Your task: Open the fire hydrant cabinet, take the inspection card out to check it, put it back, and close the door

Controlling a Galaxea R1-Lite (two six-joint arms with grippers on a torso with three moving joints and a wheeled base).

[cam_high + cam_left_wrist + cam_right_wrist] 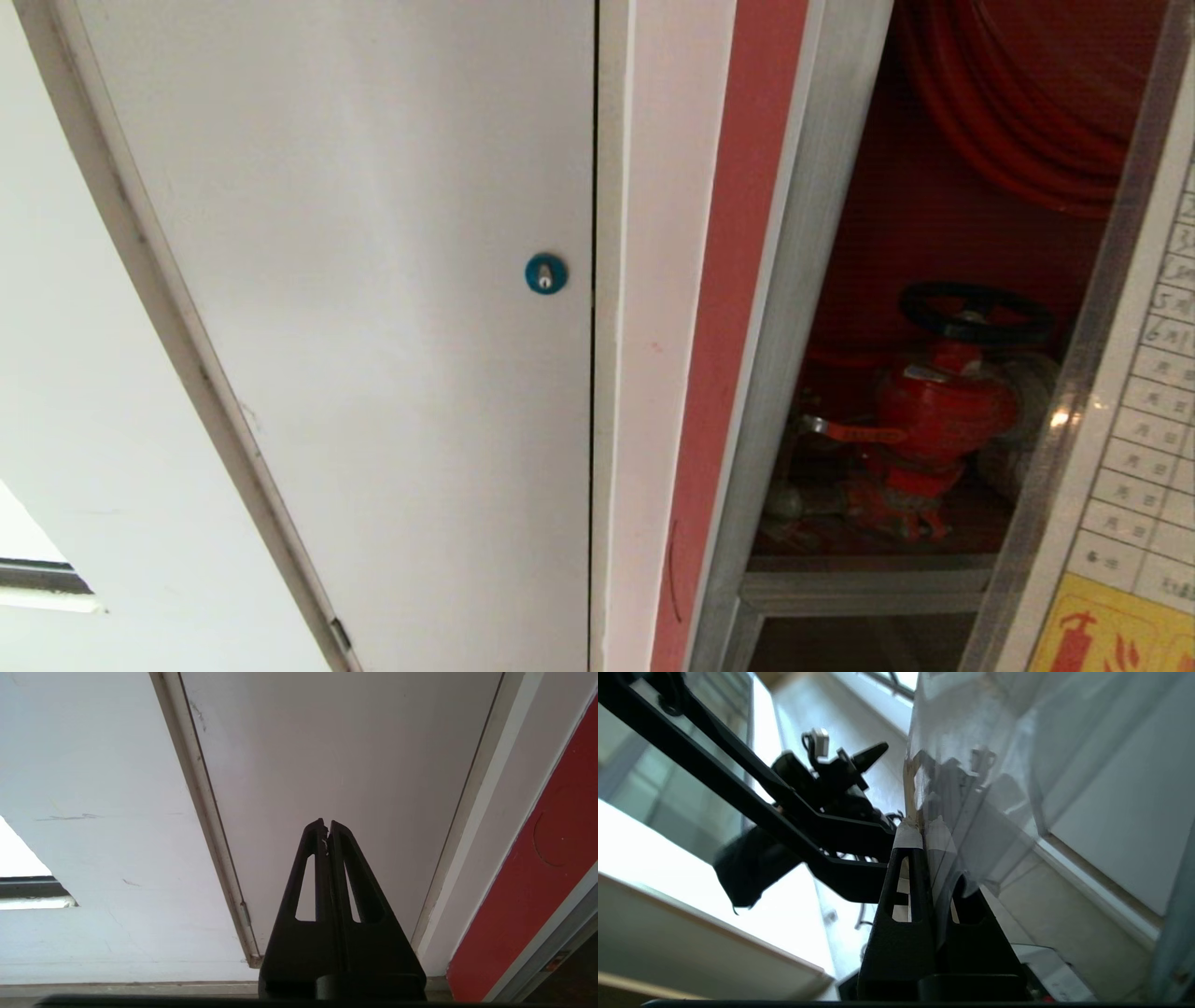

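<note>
The fire hydrant cabinet [794, 308] stands open on the right of the head view. Its silver frame surrounds a red inside with a red valve [938, 406], a black handwheel [976, 313] and a red hose reel [1027, 112]. The inspection card [1134, 439] is held up at the far right edge, in a clear sleeve, showing a printed grid and a yellow strip. In the right wrist view my right gripper [920, 828] is shut on the edge of the card [971, 788]. My left gripper [327, 823] is shut and empty, parked low, facing the white panel. The door is out of view.
A plain white panel [373, 280] with a blue round lock [545, 273] fills the left of the head view. A white post [653, 327] separates it from the cabinet's red side [537, 872]. My own arm [822, 788] shows beside the card.
</note>
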